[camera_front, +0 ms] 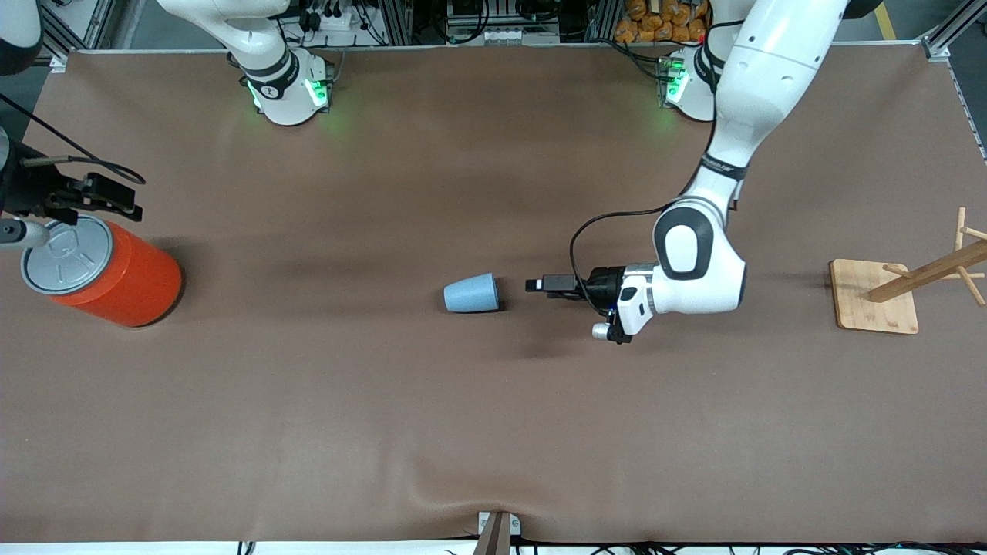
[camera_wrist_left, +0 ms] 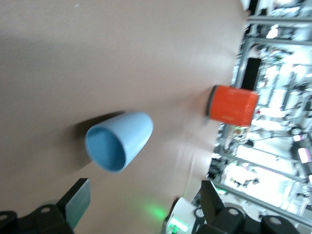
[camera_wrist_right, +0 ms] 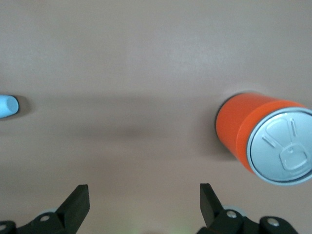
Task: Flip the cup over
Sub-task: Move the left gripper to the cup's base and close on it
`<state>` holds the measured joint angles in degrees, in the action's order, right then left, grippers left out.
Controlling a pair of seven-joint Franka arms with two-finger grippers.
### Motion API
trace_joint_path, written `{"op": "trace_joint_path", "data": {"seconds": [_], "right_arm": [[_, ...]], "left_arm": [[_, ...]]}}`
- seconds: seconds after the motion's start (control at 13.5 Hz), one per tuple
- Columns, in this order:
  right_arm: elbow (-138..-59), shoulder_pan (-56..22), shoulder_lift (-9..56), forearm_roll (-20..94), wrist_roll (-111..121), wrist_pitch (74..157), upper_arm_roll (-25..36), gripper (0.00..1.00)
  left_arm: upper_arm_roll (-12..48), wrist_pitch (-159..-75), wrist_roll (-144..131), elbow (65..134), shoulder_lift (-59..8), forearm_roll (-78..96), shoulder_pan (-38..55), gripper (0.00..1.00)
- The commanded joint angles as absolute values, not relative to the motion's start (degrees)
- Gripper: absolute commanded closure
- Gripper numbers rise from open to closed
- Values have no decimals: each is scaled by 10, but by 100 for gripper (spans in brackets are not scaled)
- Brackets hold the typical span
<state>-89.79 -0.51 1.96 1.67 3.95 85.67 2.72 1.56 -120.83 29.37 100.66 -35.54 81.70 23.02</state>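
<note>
The light-blue cup (camera_front: 472, 294) lies on its side mid-table, its wide rim facing the left arm's end. It shows in the left wrist view (camera_wrist_left: 122, 141) with its open mouth facing the camera, and at the edge of the right wrist view (camera_wrist_right: 7, 106). My left gripper (camera_front: 540, 284) points sideways at the rim, a short gap away, open and empty (camera_wrist_left: 144, 202). My right gripper (camera_front: 116, 199) hangs open and empty (camera_wrist_right: 144, 200) by the orange can (camera_front: 116, 277) at the right arm's end.
The orange can with a grey pull-tab lid also shows in both wrist views (camera_wrist_left: 233, 105) (camera_wrist_right: 243, 126). A wooden rack on a square base (camera_front: 875, 297) stands at the left arm's end. The brown cloth (camera_front: 308, 385) has a fold near the front edge.
</note>
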Motion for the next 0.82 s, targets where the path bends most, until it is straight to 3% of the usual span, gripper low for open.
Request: {"op": "trace_joint_path", "data": {"seconds": [0.0, 0.52, 0.74], "right_arm": [[-901, 11, 4, 13, 20, 839, 19, 0], [-881, 42, 3, 24, 6, 821, 7, 0], [-825, 41, 11, 22, 8, 806, 8, 0]], "left_arm": [[17, -1242, 380, 1007, -382, 912, 249, 0], [17, -1280, 392, 1006, -404, 989, 289, 0], [17, -1280, 405, 998, -422, 1040, 312, 0]]}}
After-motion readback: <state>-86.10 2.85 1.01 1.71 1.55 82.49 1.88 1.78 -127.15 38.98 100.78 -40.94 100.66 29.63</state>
